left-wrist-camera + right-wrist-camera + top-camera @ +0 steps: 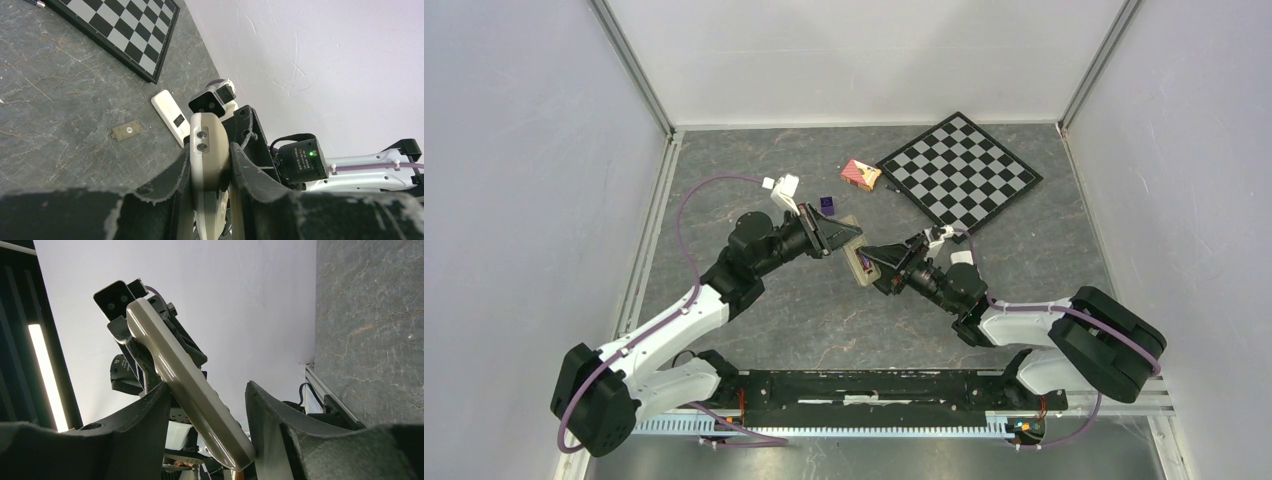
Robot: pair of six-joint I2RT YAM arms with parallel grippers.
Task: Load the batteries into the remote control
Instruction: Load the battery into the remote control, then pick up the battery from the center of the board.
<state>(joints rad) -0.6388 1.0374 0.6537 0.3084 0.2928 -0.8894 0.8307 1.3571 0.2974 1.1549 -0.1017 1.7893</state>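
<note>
1. Left gripper: left of the black-and-white checkered board and nearer the arm bases. Its black fingers are clamped on both long sides of item 3.
2. Batteries: a small dark purple-blue blob in the open compartment of item 3. It is too small to count.
3. Remote control: a slim olive-tan plastic bar with a rounded end. It is held off the table, tilted, left of the board's near corner and between the two grippers.
4. Orange-red patterned small box: on the table just beside the board's left corner.
5. Right gripper: below the board's near corner. Its fingers are spread to either side of item 3, with a gap showing beside one fingertip.
6. Flat tan rectangular plate: on the table, off the board's corner.
7. White slim remote: flat on the table, near the same corner, between the plate and the board.
</note>
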